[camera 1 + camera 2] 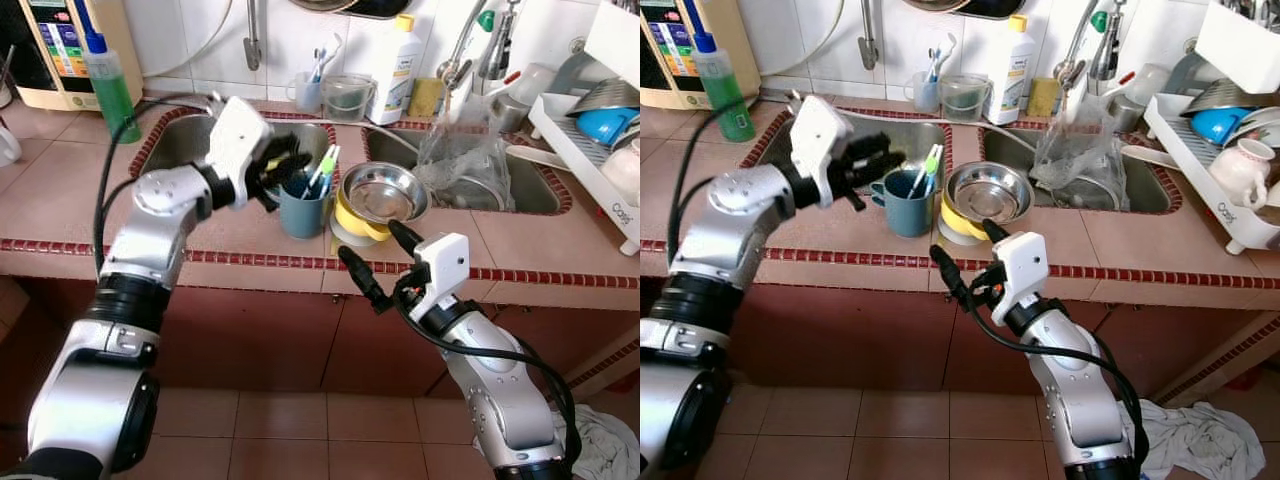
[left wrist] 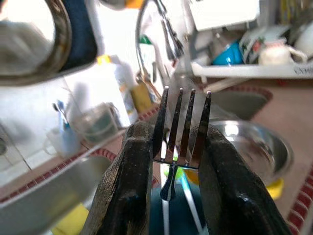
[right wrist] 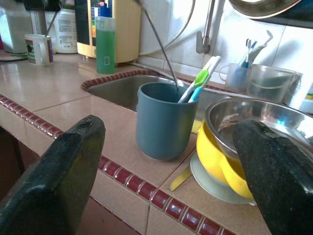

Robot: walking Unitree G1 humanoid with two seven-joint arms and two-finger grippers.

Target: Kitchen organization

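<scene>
My left gripper [image 1: 290,160] hovers just above a blue cup [image 1: 303,208] on the tiled counter, shut on a metal fork [image 2: 183,122]. The fork's tines point up between the fingers, and its thin handle [image 3: 159,49] reaches down into the cup. Green and white toothbrushes [image 1: 325,165] lean in the same cup. Beside the cup, a steel bowl [image 1: 380,190] sits in a yellow bowl [image 1: 352,217] on a small plate. My right gripper [image 1: 367,238] is open at the counter's front edge, facing the cup and bowls, with nothing between its fingers.
Two sink basins [image 1: 190,140] lie behind the cup, and a clear plastic bag [image 1: 462,160] is in the right one under the faucet. A white dish rack [image 1: 590,150] with crockery stands at the right. A green soap bottle [image 1: 110,85] stands at the back left. A cloth [image 1: 1200,440] lies on the floor.
</scene>
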